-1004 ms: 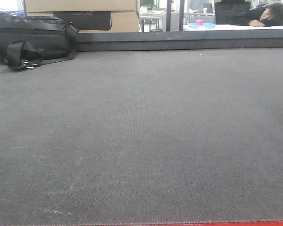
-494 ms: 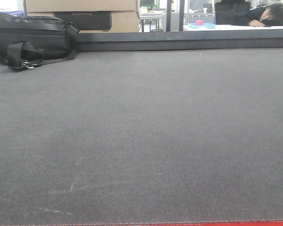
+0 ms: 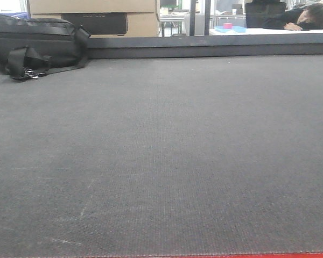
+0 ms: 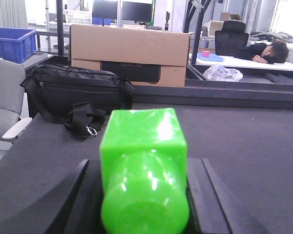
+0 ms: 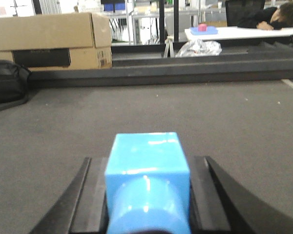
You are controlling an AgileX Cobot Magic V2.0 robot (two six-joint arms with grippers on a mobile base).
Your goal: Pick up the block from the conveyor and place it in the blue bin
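Grey conveyor point(image 3: 161, 161) spans below; left gripper point(image 4: 144, 165) pinches a green block point(image 4: 144, 134), right gripper point(image 5: 147, 163) a blue block point(image 5: 147, 148), each between its fingers.

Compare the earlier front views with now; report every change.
Nothing visibly changed: the dark grey woven conveyor belt shows no block and the black fabric bag lies far left, as before. Now the left pincer is shut on a green plastic block, the right pincer on a light blue plastic block.

The conveyor point(image 3: 161, 161), dark grey and finely woven, lies flat.
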